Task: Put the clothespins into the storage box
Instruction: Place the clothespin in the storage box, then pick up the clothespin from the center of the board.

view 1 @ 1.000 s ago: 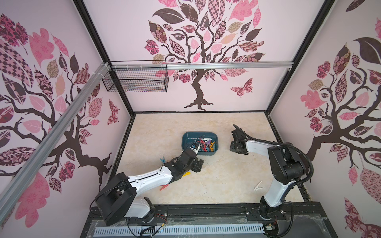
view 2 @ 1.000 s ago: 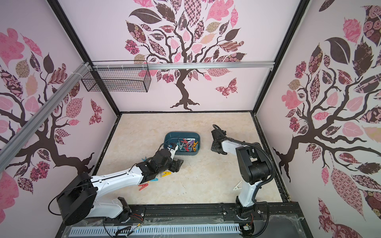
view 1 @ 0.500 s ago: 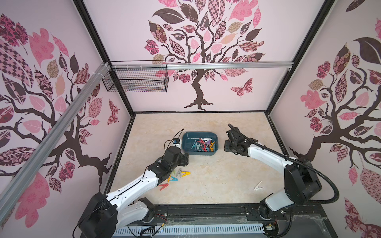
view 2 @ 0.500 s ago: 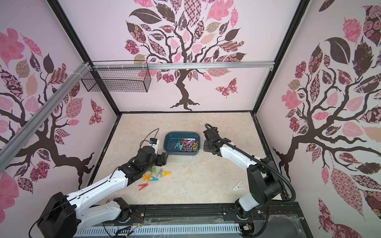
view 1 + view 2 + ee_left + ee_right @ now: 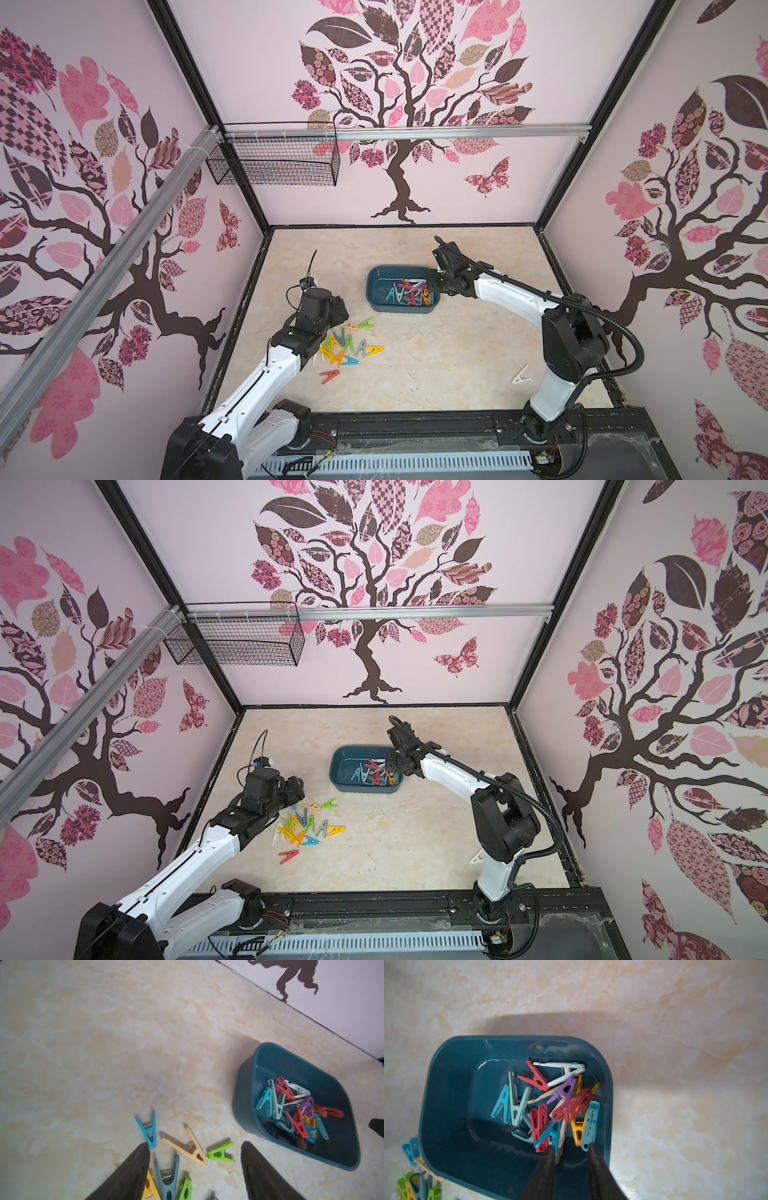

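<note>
Clothespins (image 5: 345, 345) on marble tabletop (image 5: 440, 370), tree-decal walls (image 5: 257, 62)

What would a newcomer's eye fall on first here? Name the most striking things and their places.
First, the bright heap of clothespins on the table by the open left gripper. Then the dark teal storage box mid-table, holding a tangle of coloured pegs, with the right gripper open above it and a blurred red clothespin just beyond its tips. One white clothespin lies alone near the right arm's base.
</note>
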Available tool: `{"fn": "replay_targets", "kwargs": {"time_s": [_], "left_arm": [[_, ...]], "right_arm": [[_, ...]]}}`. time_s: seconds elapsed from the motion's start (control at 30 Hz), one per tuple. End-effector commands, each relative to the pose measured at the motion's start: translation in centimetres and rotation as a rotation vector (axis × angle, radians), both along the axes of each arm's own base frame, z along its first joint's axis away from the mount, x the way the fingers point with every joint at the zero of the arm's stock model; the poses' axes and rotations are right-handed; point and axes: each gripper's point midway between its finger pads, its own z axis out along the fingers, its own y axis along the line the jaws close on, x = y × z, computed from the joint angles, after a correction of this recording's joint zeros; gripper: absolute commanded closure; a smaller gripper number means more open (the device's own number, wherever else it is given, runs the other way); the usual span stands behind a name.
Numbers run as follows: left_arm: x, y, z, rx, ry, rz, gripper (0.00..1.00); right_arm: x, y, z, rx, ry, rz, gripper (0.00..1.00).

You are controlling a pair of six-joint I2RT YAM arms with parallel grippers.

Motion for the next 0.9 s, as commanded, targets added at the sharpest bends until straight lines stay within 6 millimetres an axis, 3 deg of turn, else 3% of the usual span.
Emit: {"fn": "replay_targets", "kwargs": {"time_s": [0.0, 0.2, 0.37, 0.47, 0.63, 0.87], "left_arm": [[-0.8, 1.1, 0.0, 0.031, 0.033, 0.039, 0.27], [-0.8, 0.8, 2.9, 0.031, -0.130, -0.024, 0.26], [-1.7, 1.3, 4.5, 0.005, -0.194, -0.006, 0.27], [-2.4, 0.4, 4.9, -0.042, -0.188, -0.054, 0.31], [-3.7, -1.6, 3.0, -0.103, -0.061, -0.149, 0.34], [-7.2, -2.1, -0.3, -0.066, 0.095, -0.170, 0.37]], "right_arm": [[0.5, 0.4, 1.2, 0.005, -0.014, 0.014, 0.60], [-1.5, -0.2, 2.3, 0.018, -0.015, 0.053, 0.55], [-5.6, -0.5, 2.3, 0.044, -0.021, 0.133, 0.50], [-8.0, -0.8, 2.3, 0.048, -0.019, 0.167, 0.48], [-11.4, 0.1, 2.2, 0.061, -0.013, 0.230, 0.47], [-16.4, 4.1, 0.0, 0.043, 0.029, 0.382, 0.47]]}}
